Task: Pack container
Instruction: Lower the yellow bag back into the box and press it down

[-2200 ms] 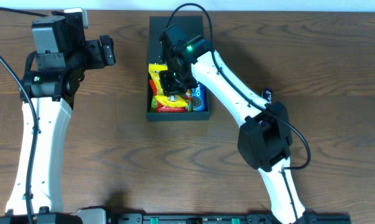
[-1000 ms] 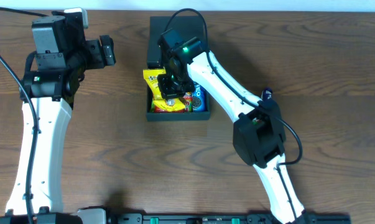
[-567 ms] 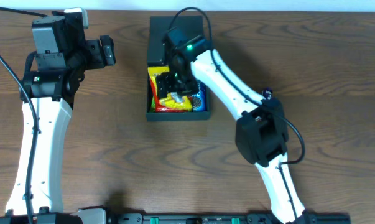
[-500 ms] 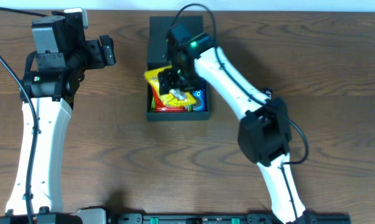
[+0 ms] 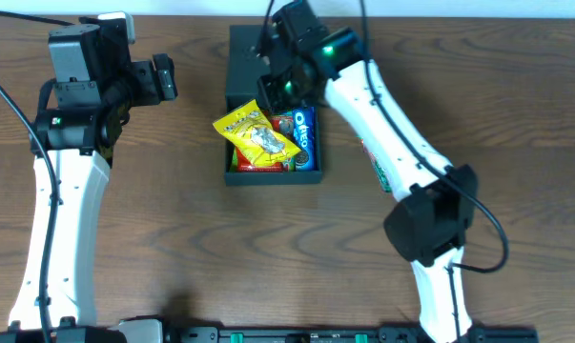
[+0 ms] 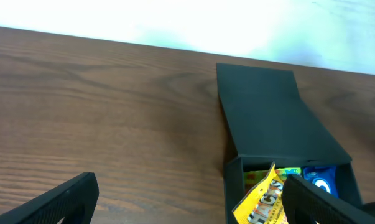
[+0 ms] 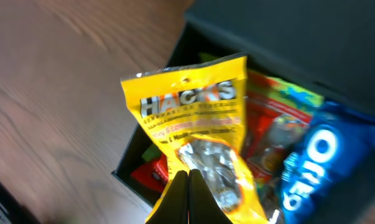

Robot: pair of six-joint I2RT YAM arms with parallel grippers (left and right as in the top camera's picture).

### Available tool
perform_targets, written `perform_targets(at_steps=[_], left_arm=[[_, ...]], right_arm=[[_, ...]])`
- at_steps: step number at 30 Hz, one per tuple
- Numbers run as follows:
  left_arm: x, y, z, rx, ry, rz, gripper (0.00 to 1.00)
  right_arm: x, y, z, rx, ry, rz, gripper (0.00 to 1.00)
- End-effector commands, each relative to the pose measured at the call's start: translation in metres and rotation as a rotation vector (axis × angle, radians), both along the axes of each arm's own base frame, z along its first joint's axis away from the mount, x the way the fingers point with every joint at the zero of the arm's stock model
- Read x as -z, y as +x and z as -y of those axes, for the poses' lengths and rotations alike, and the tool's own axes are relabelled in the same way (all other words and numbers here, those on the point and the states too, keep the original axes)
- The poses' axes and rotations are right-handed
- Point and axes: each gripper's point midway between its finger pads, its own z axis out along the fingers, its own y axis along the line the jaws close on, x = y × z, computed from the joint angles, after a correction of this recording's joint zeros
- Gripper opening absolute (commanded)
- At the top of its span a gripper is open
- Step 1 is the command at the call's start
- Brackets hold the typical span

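The black container (image 5: 271, 177) sits at the table's far middle, its flap lid (image 5: 256, 57) open and lying back. Inside are a blue Oreo packet (image 5: 303, 136), a red packet (image 5: 263, 166) and others. A yellow Hacks packet (image 5: 256, 136) lies tilted on top and sticks out over the left wall. My right gripper (image 5: 283, 90) is shut and raised over the box's back part. In the right wrist view its fingers (image 7: 188, 173) are pressed together in front of the yellow packet (image 7: 193, 118). My left gripper (image 5: 163, 78) is open and empty, left of the container.
In the left wrist view the lid (image 6: 268, 112) lies flat toward the table's far edge, with the yellow packet (image 6: 262, 199) poking up at the box's near left corner. Bare wood surrounds the box. A pale wall runs behind the table.
My right gripper has risen and drawn back from inside the box toward the lid. The yellow packet, earlier partly under the gripper, now lies fully in view on top, tilted over the left wall.
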Motion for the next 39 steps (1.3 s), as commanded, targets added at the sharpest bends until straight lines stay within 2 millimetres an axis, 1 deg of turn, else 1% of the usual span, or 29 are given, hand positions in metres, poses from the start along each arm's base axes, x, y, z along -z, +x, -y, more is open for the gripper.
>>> perform_targets(at_steps=[1,3,4,8,11,14,16,20,23,27,30,31,33,35,37,38,39], left_arm=[[-0.018,0.000,-0.001,0.005,0.003,0.044,0.95],[-0.018,0.000,-0.001,0.005,0.003,0.044,0.95],[-0.018,0.000,0.000,0.005,0.003,0.044,0.95],[-0.018,0.000,-0.001,0.005,0.003,0.044,0.95],[-0.018,0.000,-0.001,0.005,0.003,0.044,0.95],[-0.018,0.000,-0.001,0.005,0.003,0.044,0.95],[-0.018,0.000,-0.001,0.005,0.003,0.043,0.95],[-0.018,-0.001,-0.001,0.005,0.003,0.042,0.95],[-0.018,-0.001,-0.001,0.005,0.003,0.042,0.95],[-0.018,-0.001,-0.001,0.005,0.003,0.041,0.95],[-0.018,-0.001,-0.001,0.005,0.003,0.041,0.95],[-0.018,-0.001,-0.001,0.005,0.003,0.041,0.95],[-0.018,-0.001,-0.001,0.005,0.003,0.041,0.95],[-0.018,-0.001,-0.001,0.005,0.003,0.041,0.95],[-0.018,-0.001,-0.001,0.005,0.003,0.041,0.95],[-0.018,-0.001,-0.001,0.005,0.003,0.041,0.95],[-0.018,-0.001,-0.001,0.005,0.003,0.041,0.95]], right_arm=[[0.033,-0.011,-0.014,-0.078,-0.021,-0.051,0.01],[0.046,-0.017,-0.025,-0.117,0.005,-0.088,0.01],[0.051,-0.018,-0.027,-0.125,0.004,-0.096,0.01],[0.072,-0.015,-0.036,-0.142,-0.001,-0.096,0.01],[0.095,-0.012,-0.034,-0.134,-0.045,-0.106,0.01],[0.117,-0.013,-0.034,-0.135,-0.068,-0.133,0.01],[0.127,-0.014,-0.034,-0.135,-0.077,-0.143,0.01],[0.133,-0.007,-0.031,-0.104,-0.102,-0.125,0.01],[0.137,0.006,-0.021,0.019,-0.162,-0.106,0.01],[0.138,0.009,-0.018,0.151,-0.160,-0.145,0.01],[0.132,0.008,-0.024,0.142,-0.129,-0.155,0.01],[0.126,0.007,-0.028,0.130,-0.102,-0.159,0.01],[0.107,0.011,-0.035,0.099,-0.046,-0.143,0.01],[0.079,0.020,-0.037,0.093,0.002,-0.098,0.01],[0.043,0.031,-0.034,0.107,0.046,-0.035,0.01],[0.026,0.036,-0.029,0.118,0.061,0.000,0.01],[0.004,0.043,-0.017,0.149,0.056,0.052,0.01]])
